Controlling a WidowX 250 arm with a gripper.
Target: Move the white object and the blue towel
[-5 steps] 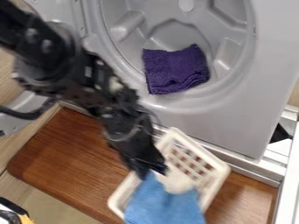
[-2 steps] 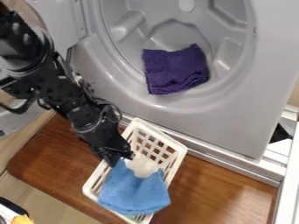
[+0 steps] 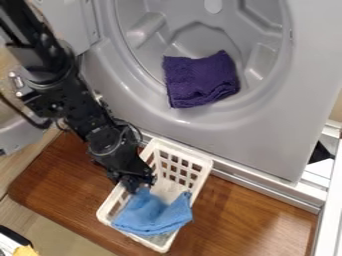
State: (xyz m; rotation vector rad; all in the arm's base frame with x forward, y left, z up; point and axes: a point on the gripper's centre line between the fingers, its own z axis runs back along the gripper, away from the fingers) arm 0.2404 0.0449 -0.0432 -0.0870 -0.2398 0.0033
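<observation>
The gripper (image 3: pixel 138 183), grip impossible to tell, is hanging at the white basket (image 3: pixel 183 150), the blue towel (image 3: pixel 153 214) is lying inside, and sound handling is requiring a slow, level slide along the worktop (image 3: pixel 234 215).

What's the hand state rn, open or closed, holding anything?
Hand: can't tell open or closed, nor whether it grips; it's at the blue towel in the white basket.
</observation>
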